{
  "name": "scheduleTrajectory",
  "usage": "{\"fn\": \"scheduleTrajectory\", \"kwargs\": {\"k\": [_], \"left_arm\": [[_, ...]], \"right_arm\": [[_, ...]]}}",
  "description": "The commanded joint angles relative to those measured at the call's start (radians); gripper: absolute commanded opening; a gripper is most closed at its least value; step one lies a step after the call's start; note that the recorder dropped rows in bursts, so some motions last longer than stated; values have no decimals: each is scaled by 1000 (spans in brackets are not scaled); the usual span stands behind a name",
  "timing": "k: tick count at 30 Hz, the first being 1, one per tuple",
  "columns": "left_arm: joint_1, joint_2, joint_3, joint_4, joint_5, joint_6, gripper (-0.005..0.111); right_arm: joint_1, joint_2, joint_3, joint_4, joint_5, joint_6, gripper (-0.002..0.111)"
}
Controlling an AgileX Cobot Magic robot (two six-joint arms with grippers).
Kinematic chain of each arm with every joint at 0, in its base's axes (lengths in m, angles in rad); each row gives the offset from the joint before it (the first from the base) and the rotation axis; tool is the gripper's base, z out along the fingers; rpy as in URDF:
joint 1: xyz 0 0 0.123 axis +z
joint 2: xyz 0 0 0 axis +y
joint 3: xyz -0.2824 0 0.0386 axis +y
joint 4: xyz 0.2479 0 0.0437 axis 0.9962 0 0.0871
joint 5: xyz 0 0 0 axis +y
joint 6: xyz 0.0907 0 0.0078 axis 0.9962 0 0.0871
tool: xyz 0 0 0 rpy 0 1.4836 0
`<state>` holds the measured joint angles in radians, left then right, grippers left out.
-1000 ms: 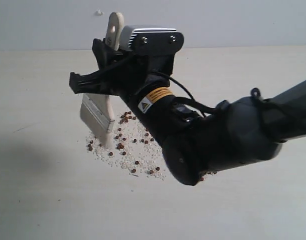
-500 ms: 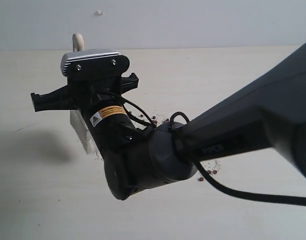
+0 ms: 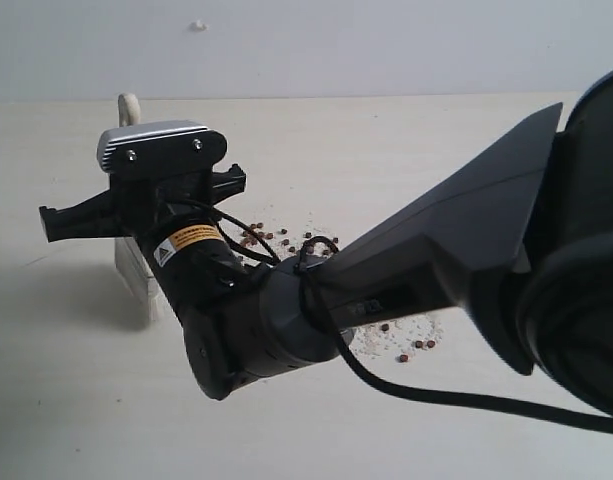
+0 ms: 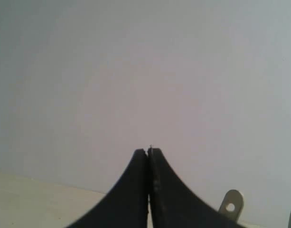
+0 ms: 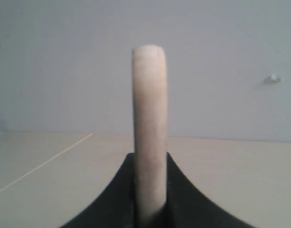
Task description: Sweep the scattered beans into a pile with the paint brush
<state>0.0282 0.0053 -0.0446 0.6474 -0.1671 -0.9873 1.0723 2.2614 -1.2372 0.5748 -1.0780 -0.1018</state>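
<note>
The right gripper (image 3: 136, 205) extends across to the left part of the exterior view and holds the paint brush (image 3: 134, 272) by its handle. The jaws stand narrow, clamped on the handle from both sides. In the right wrist view the cream handle (image 5: 149, 118) rises upright from between them.

The paint brush stands nearly vertical, bristles down at the surface (image 3: 66, 400) and handle end up behind the gripper body. Contact between bristles and surface cannot be confirmed.

The beans (image 3: 258, 236) lie scattered on the surface to the right of the paint brush, mixed with whitish crumbs (image 3: 381, 345). The arm (image 3: 436, 260) covers most of this area. A further group of beans shows below the arm. Whether a pile exists under the arm cannot be told.

The left gripper (image 4: 148, 153) is fully closed. Its jaws touch along their length with nothing between them, and it faces the wall (image 4: 136, 71).
</note>
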Motion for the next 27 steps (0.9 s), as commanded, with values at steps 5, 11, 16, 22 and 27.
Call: {"fn": "scheduleTrajectory", "kwargs": {"k": [5, 11, 16, 22, 27], "left_arm": [[1, -5, 6, 4, 0, -6, 0], [1, -5, 6, 4, 0, -6, 0], [1, -5, 6, 4, 0, -6, 0], [1, -5, 6, 4, 0, -6, 0], [1, -5, 6, 4, 0, -6, 0]], "right_arm": [[3, 12, -38, 212, 97, -27, 0], [3, 7, -38, 487, 91, -250, 0], [3, -4, -38, 668, 75, -378, 0], [1, -25, -38, 794, 21, -589, 0], [1, -25, -36, 903, -52, -669, 0]]}}
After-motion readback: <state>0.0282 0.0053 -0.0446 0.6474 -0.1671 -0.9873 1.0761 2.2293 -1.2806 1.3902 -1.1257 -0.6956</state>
